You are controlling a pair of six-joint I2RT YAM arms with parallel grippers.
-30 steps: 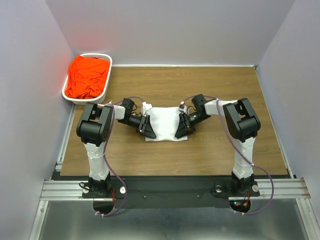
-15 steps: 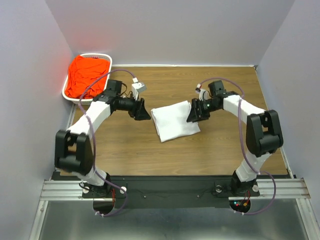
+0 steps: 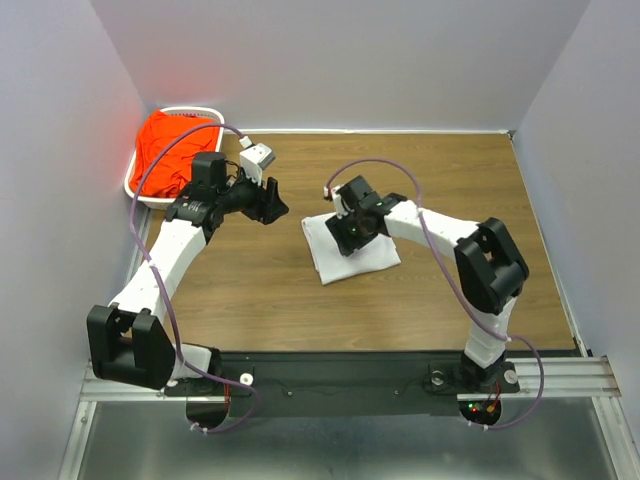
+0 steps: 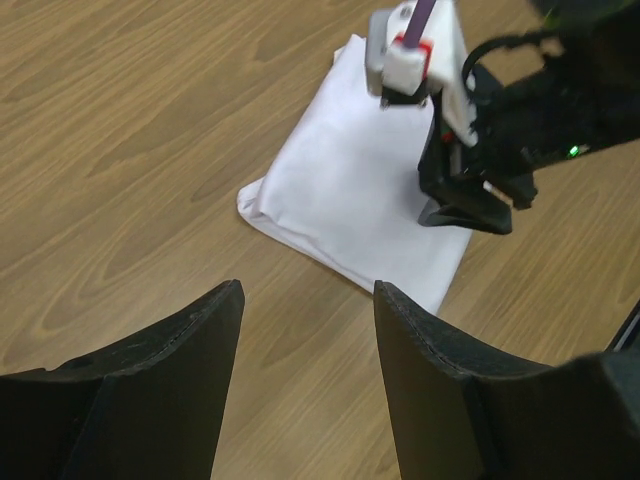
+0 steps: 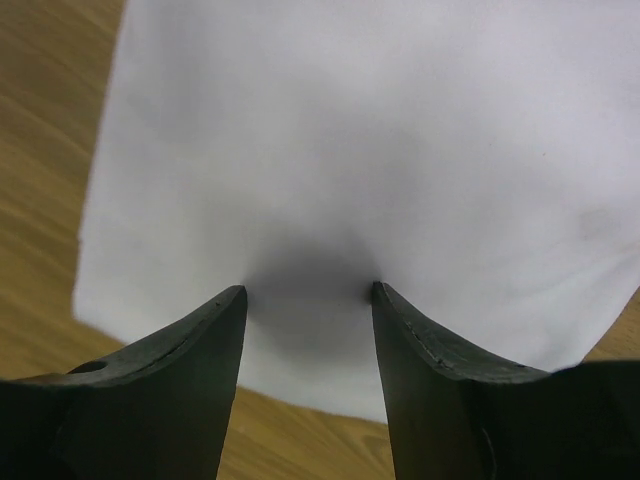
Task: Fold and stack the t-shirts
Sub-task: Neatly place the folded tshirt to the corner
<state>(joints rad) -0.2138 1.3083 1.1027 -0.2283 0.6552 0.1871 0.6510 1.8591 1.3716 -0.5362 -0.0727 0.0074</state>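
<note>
Nearest, along the bottom of the top view: both arm bases. The left arm's elbow sits low at the left and its forearm reaches up toward the upper left. The right arm bends in toward centre.

Centre of frame: white t-shirt, folded to a compact rectangle, lying skewed on the table. I judge its fold finished.

Over the shirt's upper-left part: right gripper, pointing down, jaws apart, tips at the cloth, nothing pinched.

Farther, left of centre: left gripper, jaws apart and empty, apart from the white shirt and facing it.

Upper left corner: basket holding the orange-red t-shirt, bunched and unfolded.

Next move, as I read it: the left arm turns to the basket and draws that shirt out onto bare wood for spreading.
</note>
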